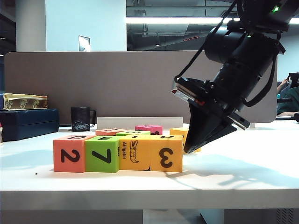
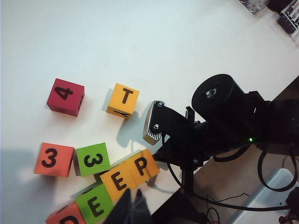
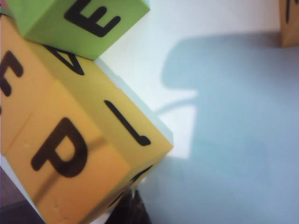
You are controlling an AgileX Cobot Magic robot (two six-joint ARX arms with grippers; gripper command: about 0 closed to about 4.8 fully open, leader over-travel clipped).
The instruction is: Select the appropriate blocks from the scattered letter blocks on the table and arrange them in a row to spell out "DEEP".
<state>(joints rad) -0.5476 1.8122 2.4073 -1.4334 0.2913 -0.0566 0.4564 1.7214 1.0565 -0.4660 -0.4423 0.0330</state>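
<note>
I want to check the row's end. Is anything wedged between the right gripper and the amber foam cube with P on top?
Nothing visible. The right gripper hangs just beside the amber foam cube with P on top, at the right end of the row on the white table; whether they touch is unclear.

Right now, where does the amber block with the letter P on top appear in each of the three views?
Exterior view: the amber P block ends the row at its right, front face showing 3, beside the right gripper.
Left wrist view: it lies at the row's upper right end, below the T block.
Right wrist view: it fills the lower left, very close.
Shared landmark: the yellow E block touching it.
</note>
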